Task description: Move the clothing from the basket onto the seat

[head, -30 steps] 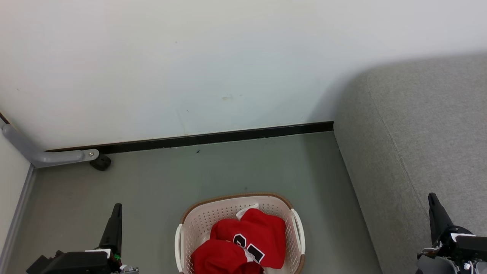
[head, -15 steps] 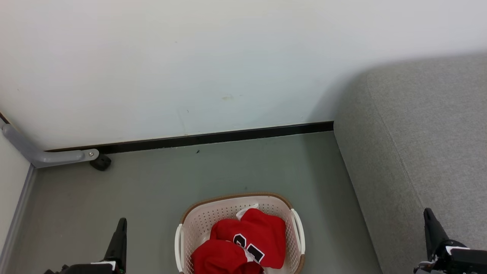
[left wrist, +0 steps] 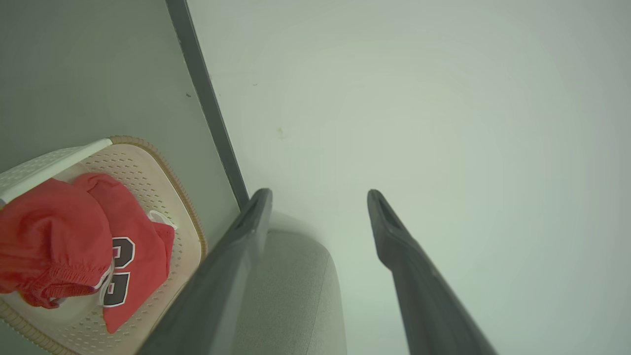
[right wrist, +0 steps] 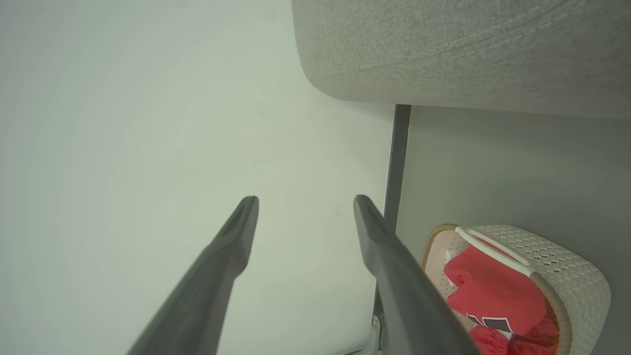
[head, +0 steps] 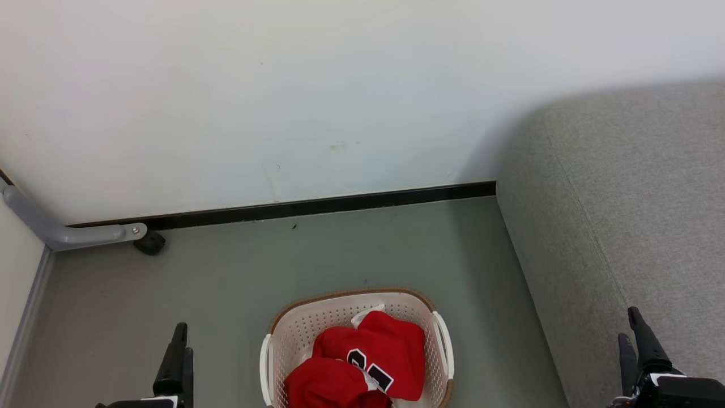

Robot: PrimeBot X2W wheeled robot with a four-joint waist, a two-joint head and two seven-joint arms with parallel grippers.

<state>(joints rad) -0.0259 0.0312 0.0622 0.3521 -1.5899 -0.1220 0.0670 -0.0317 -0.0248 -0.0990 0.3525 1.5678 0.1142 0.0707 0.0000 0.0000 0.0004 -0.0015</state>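
Red clothing is lying inside basket. Basket is standing on floor, just left of seat. Left gripper is hanging left of basket, fingers spread apart, holding nothing. Right gripper is hovering by seat, fingers also spread, empty.

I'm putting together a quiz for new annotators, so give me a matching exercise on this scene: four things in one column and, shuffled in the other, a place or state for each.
1. clothing
2. basket
3. seat
4. left end effector

A. standing on the floor
B. grey, at the right in the head view
C. lying in the basket
D. open, holding nothing

Pairs: 1-C, 2-A, 3-B, 4-D
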